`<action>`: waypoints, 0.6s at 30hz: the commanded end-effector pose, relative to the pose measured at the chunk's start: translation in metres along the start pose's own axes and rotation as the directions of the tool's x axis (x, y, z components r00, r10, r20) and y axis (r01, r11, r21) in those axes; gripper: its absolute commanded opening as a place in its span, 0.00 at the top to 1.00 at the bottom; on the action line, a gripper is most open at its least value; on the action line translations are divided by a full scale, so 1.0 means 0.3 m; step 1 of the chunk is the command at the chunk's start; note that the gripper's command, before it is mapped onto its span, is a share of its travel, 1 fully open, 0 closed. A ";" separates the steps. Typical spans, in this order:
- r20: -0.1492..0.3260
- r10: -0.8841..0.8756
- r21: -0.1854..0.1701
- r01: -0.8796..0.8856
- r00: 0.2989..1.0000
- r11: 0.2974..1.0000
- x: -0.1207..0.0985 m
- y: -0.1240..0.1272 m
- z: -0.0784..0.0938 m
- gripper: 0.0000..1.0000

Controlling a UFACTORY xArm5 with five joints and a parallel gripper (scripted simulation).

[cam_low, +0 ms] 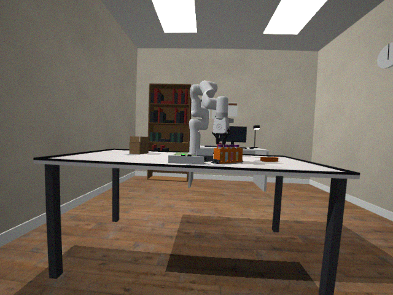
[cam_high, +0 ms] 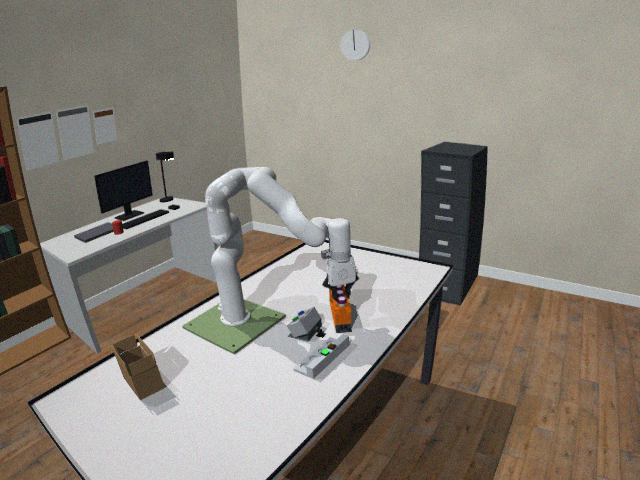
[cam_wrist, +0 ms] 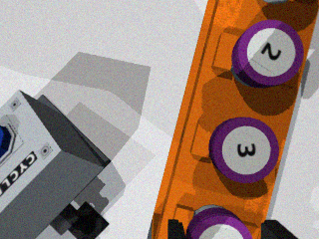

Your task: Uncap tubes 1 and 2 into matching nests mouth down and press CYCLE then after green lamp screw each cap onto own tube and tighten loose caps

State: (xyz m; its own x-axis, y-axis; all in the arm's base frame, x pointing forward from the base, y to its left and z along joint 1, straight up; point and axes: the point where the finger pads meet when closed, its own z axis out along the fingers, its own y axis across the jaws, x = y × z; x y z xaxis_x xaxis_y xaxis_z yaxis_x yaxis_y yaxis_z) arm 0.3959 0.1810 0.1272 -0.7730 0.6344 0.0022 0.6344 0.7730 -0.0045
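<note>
The orange decapping station stands on the white table and holds purple-rimmed caps. In the wrist view cap 2 and cap 3 sit on their tubes. Cap 4 is cut off at the bottom edge. My gripper is low over the station. It is open, with one dark finger on each side of cap 4. I cannot tell if the fingers touch it. Tube 1 is out of the wrist view. The green lamp glows on the grey cap tray.
The grey key housing stands left of the station; its CYCLE label shows in the wrist view. A cardboard box stands at the near left. A flat orange object lies to the right of the station in the exterior view.
</note>
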 end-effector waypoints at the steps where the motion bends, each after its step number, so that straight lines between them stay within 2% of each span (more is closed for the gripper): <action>1: 0.009 0.000 -0.002 0.000 1.000 1.000 -0.003 0.006 0.007 0.54; 18: 0.009 0.000 -0.002 0.000 1.000 1.000 -0.003 0.005 0.025 0.54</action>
State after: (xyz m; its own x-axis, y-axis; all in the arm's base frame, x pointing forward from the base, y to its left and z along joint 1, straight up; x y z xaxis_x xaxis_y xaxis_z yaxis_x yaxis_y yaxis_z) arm 0.3965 0.1812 0.1208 -0.7730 0.6344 0.0016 0.6344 0.7730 -0.0034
